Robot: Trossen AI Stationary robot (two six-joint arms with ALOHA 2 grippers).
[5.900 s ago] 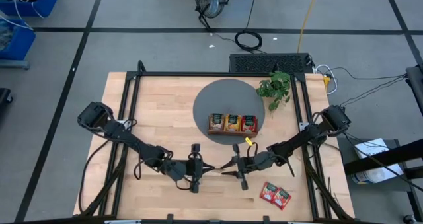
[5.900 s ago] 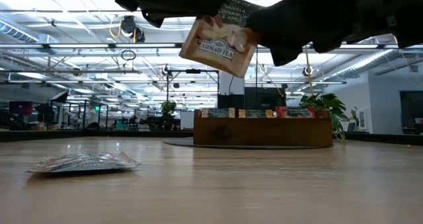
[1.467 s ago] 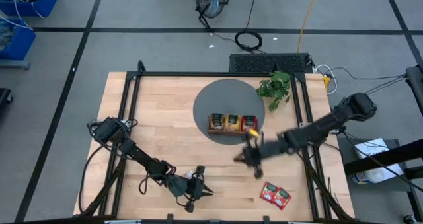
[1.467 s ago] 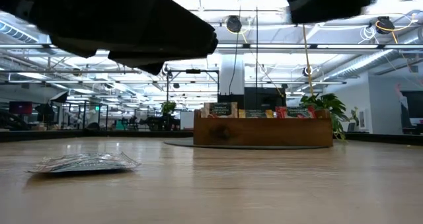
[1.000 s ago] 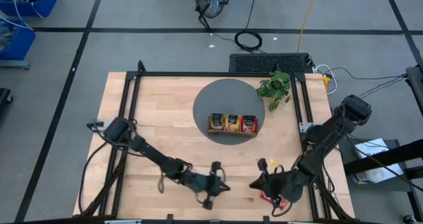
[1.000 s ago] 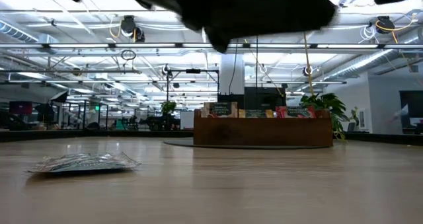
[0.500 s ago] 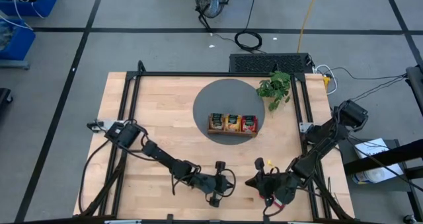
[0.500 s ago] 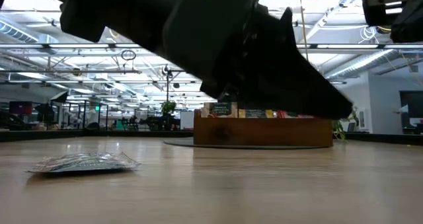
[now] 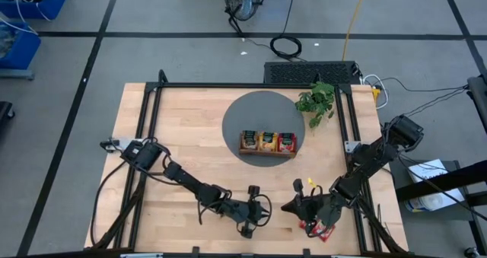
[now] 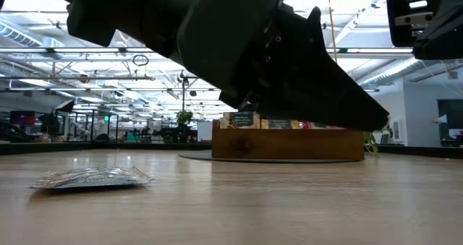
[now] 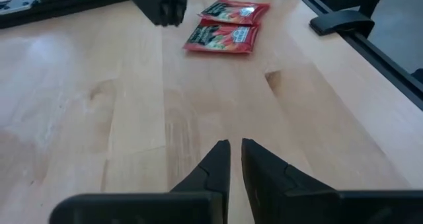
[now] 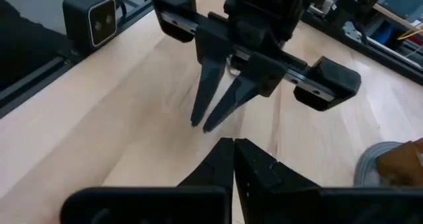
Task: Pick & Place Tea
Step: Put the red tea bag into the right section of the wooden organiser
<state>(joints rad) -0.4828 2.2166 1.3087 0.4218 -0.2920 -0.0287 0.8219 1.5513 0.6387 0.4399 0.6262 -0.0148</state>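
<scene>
**Inspector:** Start with the large items. What is the high view showing?

**Assistant:** The desk [image 9: 183,136] is filling the middle of the frame. The left arm [image 9: 190,186] is reaching in from the left edge, the right arm [image 9: 365,167] from the right, and both are ending at the lower middle, facing one another. A round grey mat [image 9: 251,113] is lying at upper centre, with the wooden tray [image 9: 268,154] sitting on its lower edge and a plant [image 9: 316,102] standing at its upper right.

**Inspector:** The pincers?

**Assistant:** The left pincer [image 11: 234,145] is hanging over bare wood, its fingers showing a narrow gap and gripping nothing. The right pincer [image 12: 232,143] is pressed together, empty, pointing at the left one close ahead.

**Inspector:** And the tea?

**Assistant:** Tea sachets [image 9: 268,141] are standing in all three tray compartments. Two red tea sachets [image 11: 221,37] are lying flat on the desk, touching each other, at the lower right of the high view, partly under the right arm.
</scene>
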